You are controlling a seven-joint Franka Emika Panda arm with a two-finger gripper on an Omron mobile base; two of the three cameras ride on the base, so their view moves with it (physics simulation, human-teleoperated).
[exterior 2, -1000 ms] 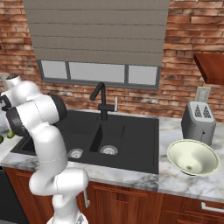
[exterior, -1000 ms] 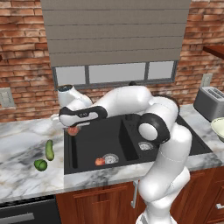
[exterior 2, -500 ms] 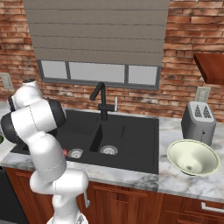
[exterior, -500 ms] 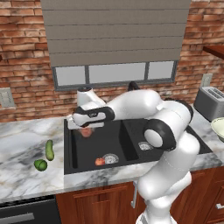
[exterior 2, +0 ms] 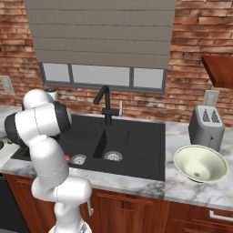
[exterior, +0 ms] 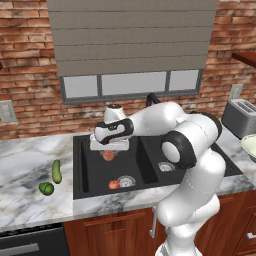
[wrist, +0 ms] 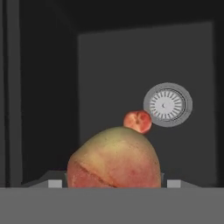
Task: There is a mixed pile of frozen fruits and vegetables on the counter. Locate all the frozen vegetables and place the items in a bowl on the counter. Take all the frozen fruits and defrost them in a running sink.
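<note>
Fruits first: one peach (exterior: pixel 114 184) lies in the sink's (exterior: pixel 90 175) left basin, our gripper (exterior: pixel 108 153) clasps the second (wrist: pixel 114 158) above it; cucumber (exterior: pixel 57 171) and green item (exterior: pixel 46 188) wait left, bowl (exterior 2: pixel 200 164) far right.

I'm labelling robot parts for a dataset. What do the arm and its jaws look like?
The arm has glossy white, rounded segments with dark grey-black joint caps. The gripper is a white block with small pale grey jaws. No cables or markings are visible.
</note>
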